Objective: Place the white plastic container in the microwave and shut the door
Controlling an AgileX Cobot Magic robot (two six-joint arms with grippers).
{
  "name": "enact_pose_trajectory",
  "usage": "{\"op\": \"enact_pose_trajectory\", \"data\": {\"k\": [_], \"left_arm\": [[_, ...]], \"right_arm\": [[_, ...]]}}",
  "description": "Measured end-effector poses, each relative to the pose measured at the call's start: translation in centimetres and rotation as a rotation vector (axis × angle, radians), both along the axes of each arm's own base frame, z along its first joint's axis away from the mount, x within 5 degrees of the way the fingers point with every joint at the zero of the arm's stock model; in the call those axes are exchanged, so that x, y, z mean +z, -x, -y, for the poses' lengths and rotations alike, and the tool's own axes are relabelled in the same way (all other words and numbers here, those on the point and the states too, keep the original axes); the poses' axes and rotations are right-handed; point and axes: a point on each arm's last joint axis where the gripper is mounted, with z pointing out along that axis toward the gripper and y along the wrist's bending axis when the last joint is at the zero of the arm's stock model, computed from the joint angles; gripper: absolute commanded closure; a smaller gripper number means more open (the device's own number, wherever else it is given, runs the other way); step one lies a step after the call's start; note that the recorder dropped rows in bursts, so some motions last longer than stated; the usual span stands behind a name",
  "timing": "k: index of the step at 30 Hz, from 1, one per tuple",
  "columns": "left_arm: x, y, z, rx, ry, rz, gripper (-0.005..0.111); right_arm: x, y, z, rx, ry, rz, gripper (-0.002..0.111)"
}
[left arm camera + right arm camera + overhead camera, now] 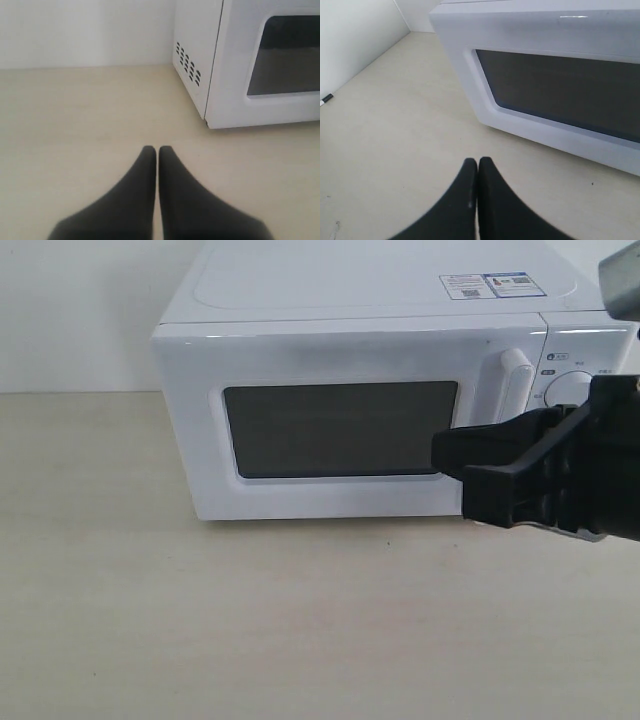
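The white microwave [300,300] stands at the back of the table with its door [340,430] closed; the dark window and the vertical bar handle [512,380] face me. My right gripper [445,455] is shut and empty, hovering in front of the door's lower right corner, below the handle. In the right wrist view its fingertips [478,162] hang over bare table before the door [560,90]. My left gripper [157,149] is shut and empty, off to the side of the microwave [200,55]; it does not show in the exterior view. The white plastic container is out of view.
A round dial [570,390] sits right of the handle, and a sticker [485,285] lies on top. Vent holes [187,62] mark the microwave's side wall. A small black-and-white object [326,99] lies by the wall. Pale table [250,620] spreads in front.
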Motion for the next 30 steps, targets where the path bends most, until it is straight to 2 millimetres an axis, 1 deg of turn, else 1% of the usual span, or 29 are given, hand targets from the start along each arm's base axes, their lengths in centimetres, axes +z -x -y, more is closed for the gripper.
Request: {"op": "enact_pose_trajectory", "data": {"k": [4, 12, 30], "left_arm": [[-0.06, 0.01, 0.00, 0.006, 0.023, -0.007, 0.103], [-0.12, 0.03, -0.01, 0.035, 0.149, -0.017, 0.103], [-0.12, 0.03, -0.01, 0.039, 0.166, -0.017, 0.103]], "right_arm": [[0.00, 0.00, 0.00, 0.000, 0.000, 0.000, 0.108], [0.00, 0.00, 0.00, 0.000, 0.000, 0.000, 0.108], [0.00, 0.00, 0.00, 0.000, 0.000, 0.000, 0.108]]}}
